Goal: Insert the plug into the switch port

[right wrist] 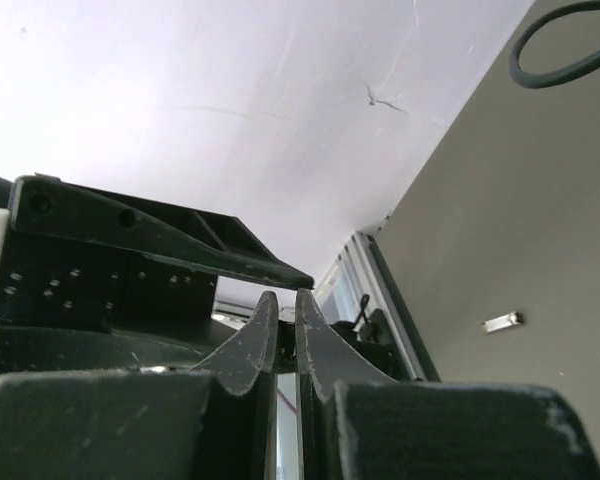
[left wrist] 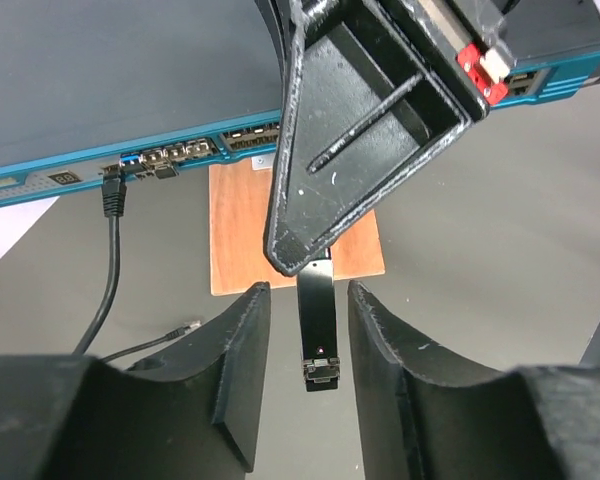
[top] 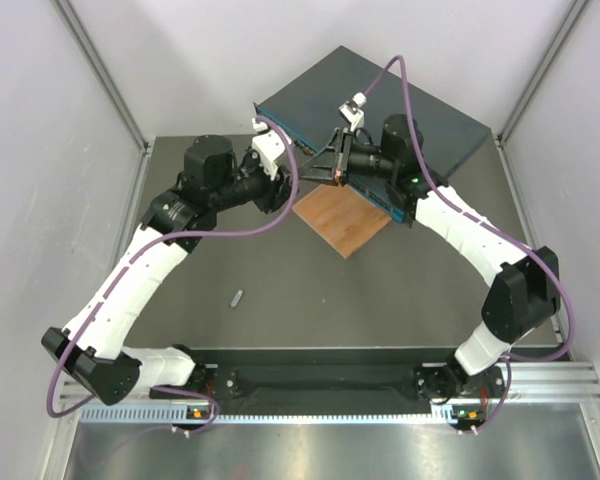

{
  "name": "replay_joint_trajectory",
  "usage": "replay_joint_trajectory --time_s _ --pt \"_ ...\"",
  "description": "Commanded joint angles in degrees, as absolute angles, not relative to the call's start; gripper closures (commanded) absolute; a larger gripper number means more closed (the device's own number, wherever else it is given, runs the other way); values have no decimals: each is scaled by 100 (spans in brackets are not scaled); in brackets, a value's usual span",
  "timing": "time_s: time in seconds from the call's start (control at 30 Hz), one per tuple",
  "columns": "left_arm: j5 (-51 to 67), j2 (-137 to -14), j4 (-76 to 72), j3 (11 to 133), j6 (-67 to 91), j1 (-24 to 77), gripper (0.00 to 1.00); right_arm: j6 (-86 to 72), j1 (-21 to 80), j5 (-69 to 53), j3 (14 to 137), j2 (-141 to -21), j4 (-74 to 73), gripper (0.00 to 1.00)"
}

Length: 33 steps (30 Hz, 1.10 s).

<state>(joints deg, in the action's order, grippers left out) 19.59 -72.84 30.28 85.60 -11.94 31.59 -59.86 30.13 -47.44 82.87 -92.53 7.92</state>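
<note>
Surface: grey table (top: 310, 300) with a toothed metal rail (top: 330, 412) along its near edge, boxed in by white walls (top: 180, 60). A small grey metal piece (top: 237, 297) lies alone near the front; farther back lies a thin wooden board (top: 345, 220). Beyond it, at the far edge, sits the switch (top: 450, 120), set at an angle with its teal socket face towards the arms. Left arm (top: 140, 270): reaches up and inward from its base. Right arm (top: 460, 215): bent back over the switch, its wrist pointing left to meet the other above the board. Left gripper (left wrist: 308, 288): released, with a gap between each finger and the plug (left wrist: 317, 330). Right gripper (right wrist: 286, 295): clenched, the plug (a thin black strip with a small connector at its end) sticking out from its tip, off the table and short of the switch. Left wrist view only: a black cable (left wrist: 110, 270) already seated in one socket, and a loose connector (left wrist: 188, 325) lying on the table. Right wrist view only: a loop of dark cable (right wrist: 560, 50) at the upper corner.
</note>
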Motion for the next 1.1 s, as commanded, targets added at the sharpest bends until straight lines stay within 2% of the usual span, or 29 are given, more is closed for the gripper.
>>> replay_joint_trajectory --time_s 0.0,0.07,0.23,0.3,0.43,0.6,0.63,0.67,0.77,0.8,0.83,0.87,0.9,0.93,1.03,1.07 --pt "1986 -7084 2768 8455 -1318 3182 57 -6389 2980 -4764 8341 -9246 1327 100" --pt "2004 -7049 2803 8394 -1406 3182 53 -6425 2945 -4737 8350 -9237 1318 100" --pt "1881 -7005 2865 8262 -1503 3182 51 -6705 2900 -4772 8271 -9246 1546 100" --pt "1846 -6987 2865 8244 -1503 3182 52 -6811 2900 -4773 8227 -9229 1599 100" --pt "1916 -7013 2804 8262 -1477 3173 63 -6829 2900 -4781 8209 -9229 1608 100" --pt "1995 -7049 2725 8271 -1468 3173 66 -6864 2900 -4781 8174 -9229 1608 100" --pt "2030 -7058 2733 8271 -1468 3173 68 -6882 2900 -4799 8174 -9229 1626 100" --pt "2048 -7058 2725 8271 -1450 3173 76 -6891 2900 -4799 8174 -9229 1635 100" --pt "2127 -7058 2681 8279 -1415 3173 91 -6899 2900 -4808 8174 -9229 1652 100" --pt "2118 -7075 2672 8279 -1380 3182 100 -6891 2900 -4834 8165 -9237 1670 100" --pt "2109 -7075 2663 8297 -1328 3173 100 -6865 2900 -4851 8174 -9246 1670 92" --pt "2109 -7093 2646 8306 -1240 3173 100 -6821 2892 -4860 8191 -9255 1670 78" --pt "2118 -7110 2680 8314 -1204 3164 100 -6777 2874 -4869 8235 -9264 1670 62" --pt "2101 -7128 2733 8323 -1187 3164 100 -6724 2848 -4869 8270 -9255 1592 40" --pt "1917 -7154 2839 8315 -1037 3129 100 -6321 2646 -4887 8568 -9220 1337 22" --pt "1873 -7180 2908 8306 -959 3094 100 -6050 2498 -4878 8752 -9185 1101 21"
